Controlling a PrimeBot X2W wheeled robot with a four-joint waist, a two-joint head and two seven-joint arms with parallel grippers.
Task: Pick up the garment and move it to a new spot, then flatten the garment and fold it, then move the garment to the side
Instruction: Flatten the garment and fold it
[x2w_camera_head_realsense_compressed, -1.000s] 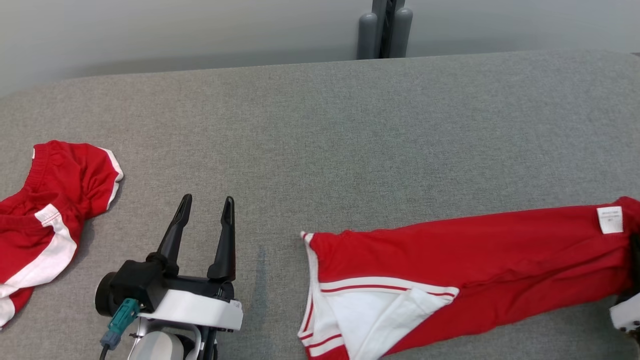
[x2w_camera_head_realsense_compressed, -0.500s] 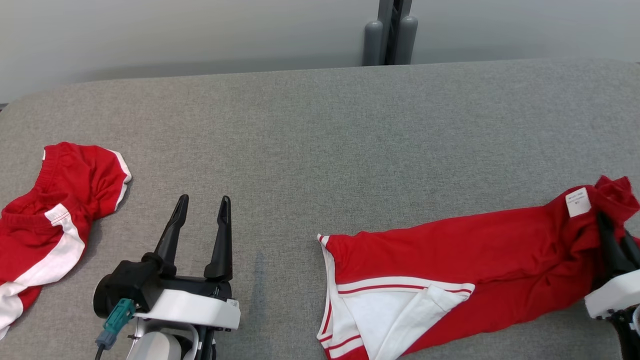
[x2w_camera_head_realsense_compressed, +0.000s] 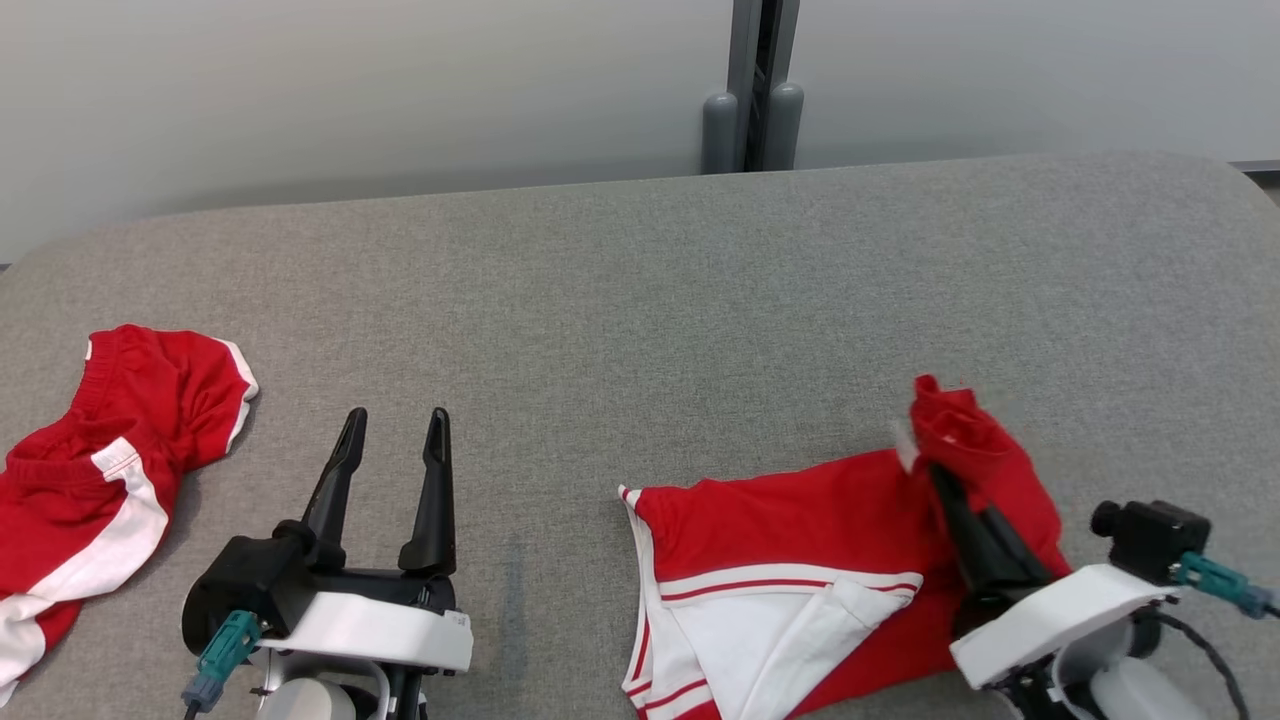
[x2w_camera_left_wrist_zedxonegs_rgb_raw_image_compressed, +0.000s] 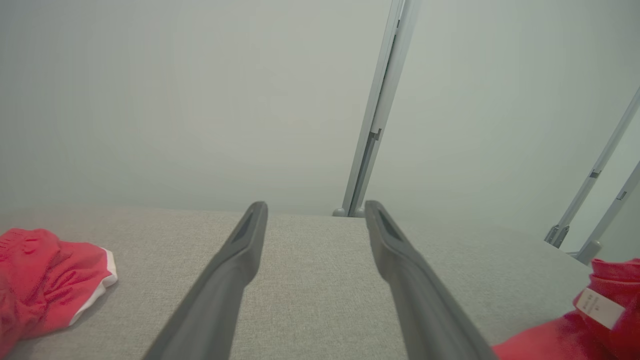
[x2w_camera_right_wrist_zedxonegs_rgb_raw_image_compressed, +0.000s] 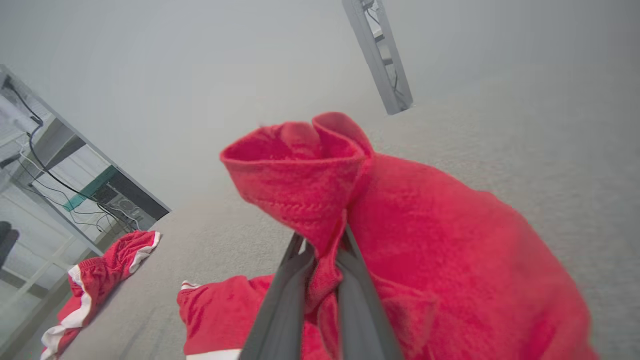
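Note:
The garment, a red shirt with white striped trim, lies at the front right of the grey table. Its left end is flat, and its right end is lifted and bunched above the rest. My right gripper is shut on that bunched red end, its fingertips buried in the cloth. The right wrist view has the garment draped over the closed right gripper. My left gripper stands open and empty at the front left, well apart from the garment. In the left wrist view the left gripper is over bare table, with the garment at lower right.
A second red and white garment lies crumpled at the table's left edge, also in the left wrist view and the right wrist view. A grey post stands behind the far edge. Bare table lies between the two garments.
My right gripper has carried the garment's right end up and leftward, so the stretched cloth now doubles over itself. The camera has tilted up. The left gripper has stayed put.

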